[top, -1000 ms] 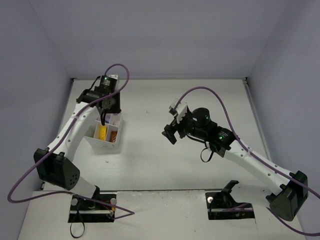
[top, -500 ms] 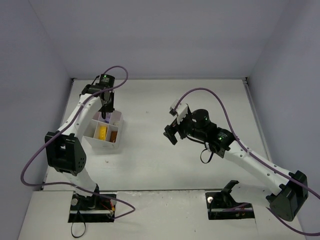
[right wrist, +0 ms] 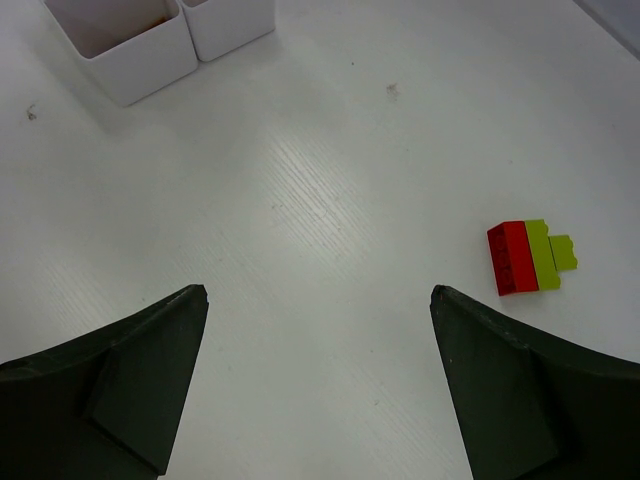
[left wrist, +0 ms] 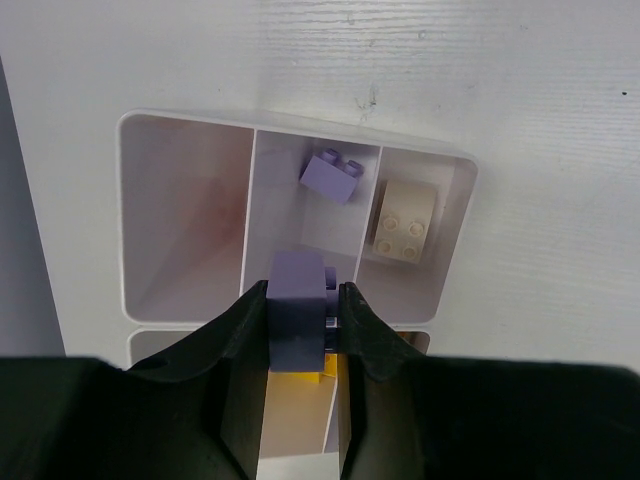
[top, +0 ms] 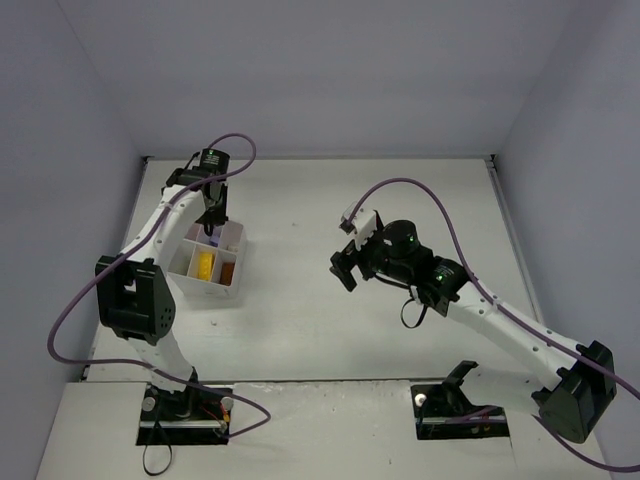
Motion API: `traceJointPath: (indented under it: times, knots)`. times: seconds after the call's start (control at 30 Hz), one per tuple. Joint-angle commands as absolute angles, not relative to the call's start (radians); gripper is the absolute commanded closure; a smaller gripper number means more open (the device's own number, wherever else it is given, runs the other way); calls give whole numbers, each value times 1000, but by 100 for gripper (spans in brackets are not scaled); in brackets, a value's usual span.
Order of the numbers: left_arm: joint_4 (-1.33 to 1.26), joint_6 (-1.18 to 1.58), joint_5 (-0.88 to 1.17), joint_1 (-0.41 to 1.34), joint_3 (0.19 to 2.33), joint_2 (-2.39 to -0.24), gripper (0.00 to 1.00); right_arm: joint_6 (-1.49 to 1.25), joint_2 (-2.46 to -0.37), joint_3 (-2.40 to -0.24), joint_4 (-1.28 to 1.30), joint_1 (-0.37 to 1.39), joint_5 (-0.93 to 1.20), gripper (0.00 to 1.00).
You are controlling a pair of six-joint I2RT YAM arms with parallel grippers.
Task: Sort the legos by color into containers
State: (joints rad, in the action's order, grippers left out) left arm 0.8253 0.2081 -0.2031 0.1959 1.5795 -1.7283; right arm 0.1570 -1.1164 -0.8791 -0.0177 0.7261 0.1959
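Left wrist view: a small lilac plastic brick (left wrist: 297,285) hangs over the sorting tray, clamped in the left gripper (left wrist: 302,305).

The brick is poised above the middle cell of the white translucent plastic tray (left wrist: 185,125), where a second lilac brick (left wrist: 333,178) already lies; a beige brick (left wrist: 403,222) sits in the next cell. The step in hand looks like the drop: lower slightly, then let go inside the thin walls. The right gripper (right wrist: 318,292) hovers empty, jaws spread wide, near a joined red and yellow-green brick pair (right wrist: 525,257) on the white, faintly grained table (top: 400,190), well apart from the tray. Plain pale grey-lilac walls enclose the table.
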Motion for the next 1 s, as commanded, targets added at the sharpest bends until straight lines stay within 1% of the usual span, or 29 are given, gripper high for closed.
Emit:
traceJointPath:
  times: [0.0, 0.43, 0.6, 0.67, 0.8, 0.97]
  knots:
    - [801, 186, -222, 189, 1637, -1713, 87, 150, -1118, -891, -63, 718, 179, 10]
    - [793, 178, -238, 184, 1632, -1735, 83, 138, -1127, -890, -61, 712, 183, 10]
    - [796, 175, -238, 181, 1641, -1753, 78, 137, -1129, -879, -60, 709, 183, 10]
    - [801, 175, -241, 181, 1644, -1759, 77, 137, -1132, -879, -60, 709, 184, 10]
    - [796, 175, -245, 179, 1641, -1770, 70, 137, -1135, -879, -61, 704, 183, 10]
    - [801, 181, -244, 179, 1644, -1779, 58, 127, -1147, -879, -61, 696, 178, 10]
